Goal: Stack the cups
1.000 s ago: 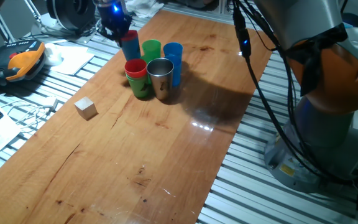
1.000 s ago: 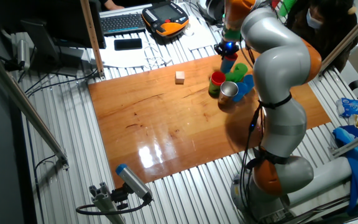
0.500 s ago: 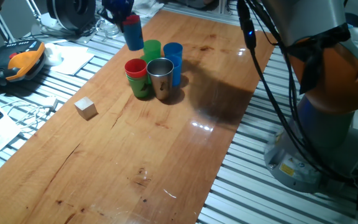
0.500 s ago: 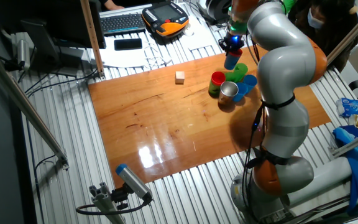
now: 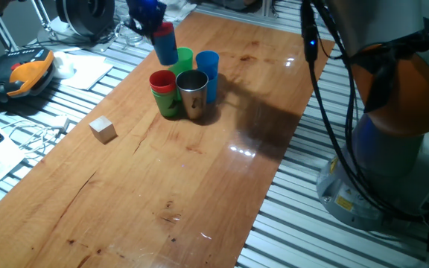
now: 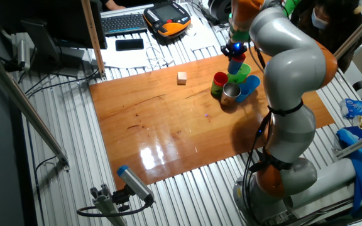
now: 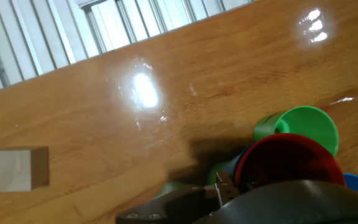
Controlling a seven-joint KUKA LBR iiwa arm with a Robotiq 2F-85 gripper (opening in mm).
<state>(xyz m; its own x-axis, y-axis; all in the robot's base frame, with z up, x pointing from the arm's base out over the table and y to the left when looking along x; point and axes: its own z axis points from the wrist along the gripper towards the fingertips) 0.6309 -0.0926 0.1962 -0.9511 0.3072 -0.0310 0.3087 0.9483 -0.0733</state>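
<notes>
My gripper (image 5: 159, 28) is shut on a blue cup with a red cup nested in it (image 5: 166, 45) and holds it tilted in the air, just left of and above a green cup (image 5: 184, 59) at the back of the cluster. Beside that stand a blue cup (image 5: 208, 71), a steel cup (image 5: 192, 93) and a red cup on a green one (image 5: 163, 83). The other fixed view shows the gripper (image 6: 234, 51) over the green cup (image 6: 242, 71). In the hand view the held red rim (image 7: 289, 160) fills the lower right, the green cup (image 7: 303, 127) behind it.
A pale wooden cube (image 5: 103, 129) lies on the wooden table (image 5: 199, 186) left of the cluster; it also shows in the hand view (image 7: 17, 169). An orange pendant (image 5: 24, 73) and cables lie off the table's left edge. The arm's base (image 5: 393, 156) stands at the right.
The gripper lifted the blue-and-red cup off the table, then carried it right toward the green cup. The other cups and the cube have not moved.
</notes>
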